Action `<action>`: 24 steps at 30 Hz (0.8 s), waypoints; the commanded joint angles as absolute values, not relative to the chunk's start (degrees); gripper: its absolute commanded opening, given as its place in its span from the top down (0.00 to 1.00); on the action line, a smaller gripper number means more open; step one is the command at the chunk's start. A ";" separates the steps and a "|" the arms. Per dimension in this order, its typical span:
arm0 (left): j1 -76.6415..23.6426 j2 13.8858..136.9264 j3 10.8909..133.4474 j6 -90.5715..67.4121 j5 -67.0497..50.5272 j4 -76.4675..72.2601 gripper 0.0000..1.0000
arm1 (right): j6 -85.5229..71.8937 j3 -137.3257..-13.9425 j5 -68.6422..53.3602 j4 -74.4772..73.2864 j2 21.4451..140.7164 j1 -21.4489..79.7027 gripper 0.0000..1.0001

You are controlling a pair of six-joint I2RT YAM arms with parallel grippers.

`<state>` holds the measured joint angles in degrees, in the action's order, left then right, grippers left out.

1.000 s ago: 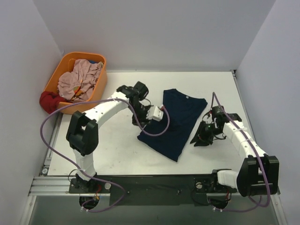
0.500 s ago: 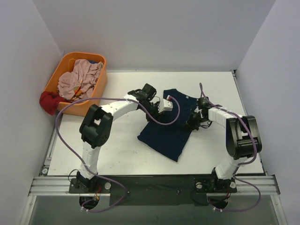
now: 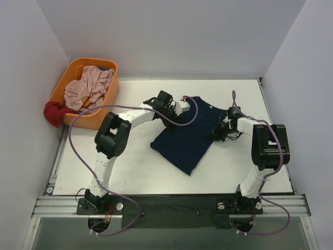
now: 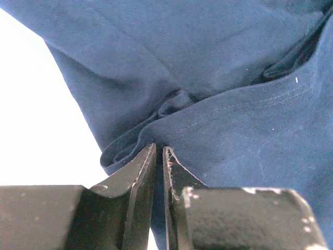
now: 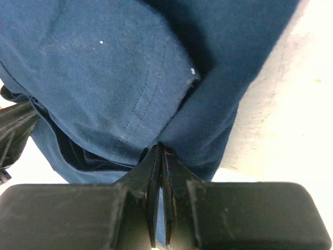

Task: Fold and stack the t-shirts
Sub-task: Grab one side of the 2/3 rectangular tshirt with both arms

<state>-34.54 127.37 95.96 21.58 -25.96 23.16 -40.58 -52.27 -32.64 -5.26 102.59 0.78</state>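
A navy blue t-shirt (image 3: pixel 188 136) lies partly folded in the middle of the white table. My left gripper (image 3: pixel 169 117) is at its upper left edge, shut on a fold of the navy fabric (image 4: pixel 218 135); its gripper (image 4: pixel 159 151) pinches the hem. My right gripper (image 3: pixel 219 133) is at the shirt's right edge, shut on the navy cloth (image 5: pixel 125 78); its gripper (image 5: pixel 160 150) is down at the cloth lying on the table.
An orange basket (image 3: pixel 107 99) at the back left holds a pink shirt (image 3: pixel 88 88) and other clothes; a red garment (image 3: pixel 53 112) hangs over its near side. Grey walls stand on three sides. Purple cables loop off both arms.
Both grippers have moved toward the back of the table with the shirt's edges. The shirt's near part still lies flat on the table, and the shirt looks about as long as before.
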 commanded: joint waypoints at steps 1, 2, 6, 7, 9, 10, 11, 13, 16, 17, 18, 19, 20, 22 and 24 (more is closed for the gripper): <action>-33.40 125.95 100.02 17.31 -24.34 23.02 0.74 | -34.38 -56.93 -25.77 -13.42 101.61 0.35 1.00; -33.40 124.38 100.45 17.66 -26.61 23.64 0.72 | -31.93 -58.17 -24.79 -15.27 99.51 0.61 1.00; -33.40 119.64 102.39 25.11 -33.64 30.04 0.59 | -21.48 -65.03 -19.08 -25.82 92.13 5.09 0.81; -33.05 118.92 102.74 31.05 -34.71 34.41 0.57 | -19.88 -65.74 -16.98 -27.06 90.28 8.23 0.78; -32.35 115.85 100.57 43.59 -38.39 41.88 0.55 | -15.31 -64.52 -16.09 -28.39 86.15 13.76 0.67; -32.26 113.40 99.15 53.43 -40.32 44.97 0.50 | -12.77 -63.55 -17.04 -28.21 83.61 15.97 0.61; -31.82 112.07 94.79 59.96 -40.86 50.05 0.47 | -11.53 -60.93 -19.05 -27.69 82.54 19.48 0.59; -31.47 107.77 86.02 77.46 -41.75 55.77 0.37 | -6.87 -55.76 -23.81 -24.45 79.20 25.97 0.55; -31.55 102.41 77.80 95.93 -41.13 57.40 0.30 | -3.87 -48.71 -26.44 -16.82 74.63 32.77 0.52; -31.64 101.78 75.78 96.76 -40.96 56.70 0.29 | -3.87 -45.56 -26.72 -14.87 73.92 35.22 0.52; -31.64 101.69 75.15 96.33 -41.04 53.82 0.27 | -4.30 -42.92 -26.54 -11.37 72.26 36.03 0.52; -31.73 101.52 73.84 95.55 -40.87 52.22 0.27 | -4.39 -41.41 -25.67 -9.95 71.38 38.73 0.51; -31.73 101.25 73.05 94.93 -40.96 49.07 0.26 | -6.13 -39.22 -22.10 -7.41 69.45 40.93 0.50; -31.73 100.46 70.76 94.83 -40.78 45.11 0.25 | -9.48 -34.57 -20.31 -2.24 66.63 42.09 0.50; -31.73 100.54 69.09 95.45 -40.43 43.16 0.23 | -10.11 -29.30 -18.73 5.30 64.08 43.84 0.48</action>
<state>-31.81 101.82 71.02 88.33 -38.13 49.28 -8.62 -35.64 -23.03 -9.82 70.06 41.36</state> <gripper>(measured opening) 0.757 0.506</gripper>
